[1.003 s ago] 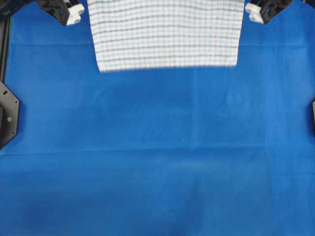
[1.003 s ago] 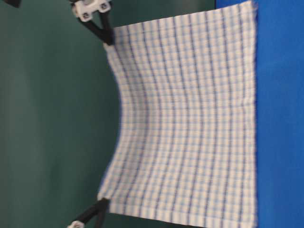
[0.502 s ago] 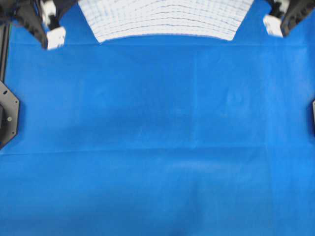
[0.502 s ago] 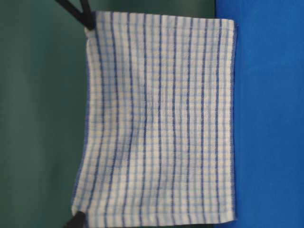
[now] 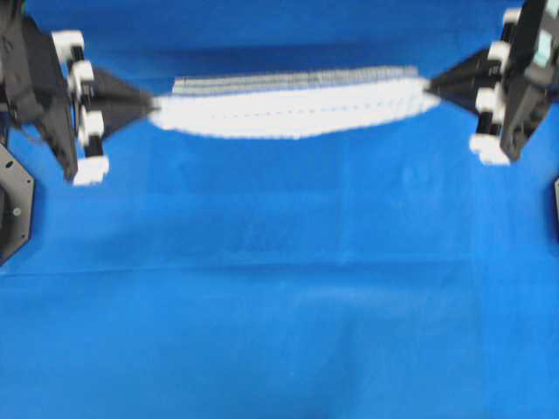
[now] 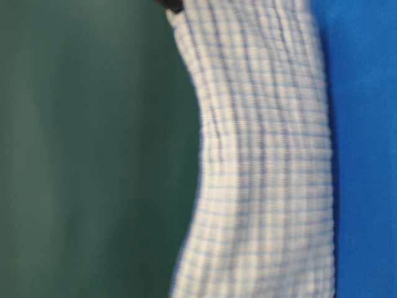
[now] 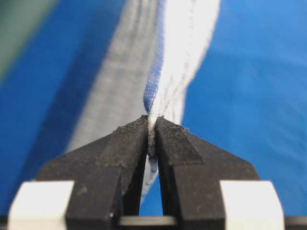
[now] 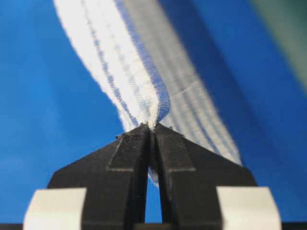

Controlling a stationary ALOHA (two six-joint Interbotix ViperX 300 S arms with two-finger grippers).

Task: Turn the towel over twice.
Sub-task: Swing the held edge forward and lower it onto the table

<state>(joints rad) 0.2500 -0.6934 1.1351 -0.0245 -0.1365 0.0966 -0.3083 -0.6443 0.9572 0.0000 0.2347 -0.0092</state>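
Note:
The white towel (image 5: 293,109) with blue stripes hangs stretched between both grippers above the far part of the blue table, seen almost edge-on from overhead. My left gripper (image 5: 153,106) is shut on its left corner, and my right gripper (image 5: 430,85) is shut on its right corner. In the left wrist view the towel (image 7: 180,52) runs away from my left gripper (image 7: 152,122), pinched between the black fingers. In the right wrist view the towel (image 8: 120,62) leaves my right gripper (image 8: 151,127) the same way. At table level the towel (image 6: 260,161) hangs as a sagging sheet down to the table covering.
The blue table covering (image 5: 279,288) spreads flat under the towel, with wide open cloth toward the near edge. Black mounting plates sit at the left edge (image 5: 13,205) and the right edge (image 5: 555,205).
Both grippers have come toward the near side with the towel's corners and turned inward. The towel went from a broad striped face overhead to a thin edge-on band.

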